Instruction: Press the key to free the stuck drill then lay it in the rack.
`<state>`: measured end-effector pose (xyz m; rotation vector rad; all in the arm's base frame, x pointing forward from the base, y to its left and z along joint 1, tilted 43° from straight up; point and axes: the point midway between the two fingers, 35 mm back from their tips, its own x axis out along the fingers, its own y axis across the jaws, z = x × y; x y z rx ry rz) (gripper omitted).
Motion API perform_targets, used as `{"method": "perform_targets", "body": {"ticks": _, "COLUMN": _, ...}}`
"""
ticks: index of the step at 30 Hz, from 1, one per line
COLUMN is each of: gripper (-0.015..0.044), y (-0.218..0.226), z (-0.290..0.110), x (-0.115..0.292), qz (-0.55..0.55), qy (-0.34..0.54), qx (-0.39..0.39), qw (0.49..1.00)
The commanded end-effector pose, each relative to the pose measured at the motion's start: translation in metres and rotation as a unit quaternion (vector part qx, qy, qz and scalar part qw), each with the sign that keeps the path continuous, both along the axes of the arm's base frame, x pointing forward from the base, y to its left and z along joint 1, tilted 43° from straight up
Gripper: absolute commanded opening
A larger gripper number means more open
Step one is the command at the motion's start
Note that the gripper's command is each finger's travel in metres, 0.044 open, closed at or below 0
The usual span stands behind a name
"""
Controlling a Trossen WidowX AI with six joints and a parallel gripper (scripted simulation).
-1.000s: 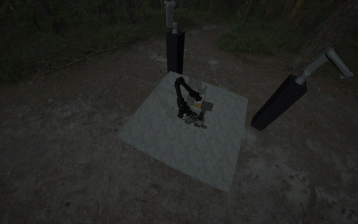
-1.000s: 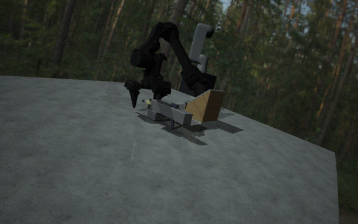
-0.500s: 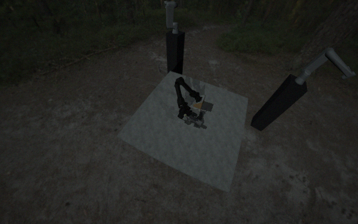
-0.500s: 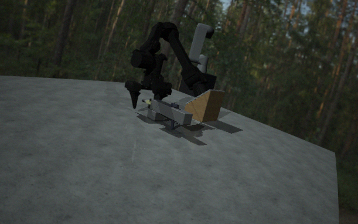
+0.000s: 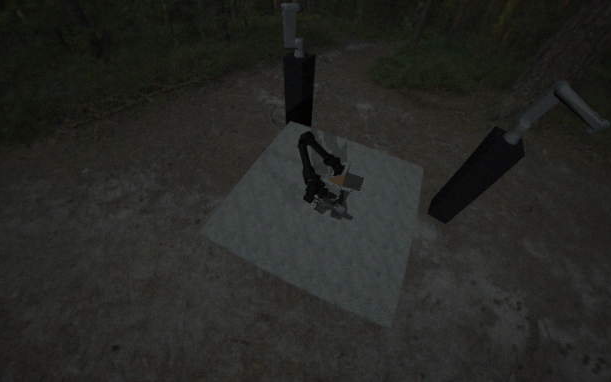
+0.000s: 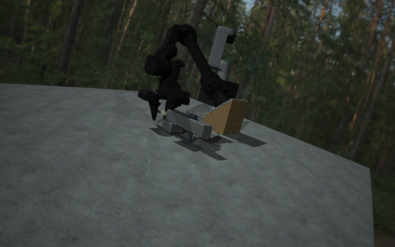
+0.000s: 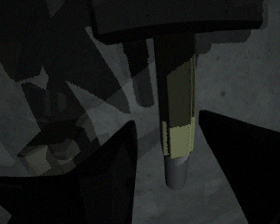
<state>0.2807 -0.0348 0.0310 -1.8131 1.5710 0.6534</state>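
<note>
At the grey block's point(image 6: 189, 124) near end, the gripper point(image 7: 165, 163) stood half open astride the drill's point(image 7: 177, 119) protruding yellow-and-grey shank, gripping nothing yet, and closing off-centre risked the fingers slipping off that slim round shank.

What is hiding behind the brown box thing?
Behind the tan wedge-shaped rack stands the black robot arm's base, with a grey robot arm rising further back. The rack covers the bottom of the base, so where it meets the grey slab cannot be seen.
</note>
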Motion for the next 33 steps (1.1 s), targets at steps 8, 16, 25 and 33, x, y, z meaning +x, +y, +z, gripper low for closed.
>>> {"method": "perform_targets", "body": {"ticks": 8, "gripper": 0.0019, "y": 0.0000, "z": 0.0003, "x": 0.0001, "qz": 0.000, "qy": 0.000, "qx": 0.000, "qw": 1.000}}
{"method": "perform_targets", "body": {"ticks": 16, "gripper": 0.0000, "y": 0.0011, "z": 0.0015, "x": -0.0014, "qz": -0.001, "qy": 0.002, "qx": 0.002, "qw": 1.000}}
{"method": "perform_targets", "body": {"ticks": 25, "gripper": 0.0000, "y": 0.0024, "z": 0.0026, "x": -0.0027, "qz": -0.001, "qy": 0.002, "qx": 0.002, "qw": 1.000}}
{"method": "perform_targets", "body": {"ticks": 33, "gripper": 0.0000, "y": -0.0048, "z": 0.0073, "x": -0.0020, "qz": -0.001, "qy": 0.002, "qx": 0.002, "qw": 1.000}}
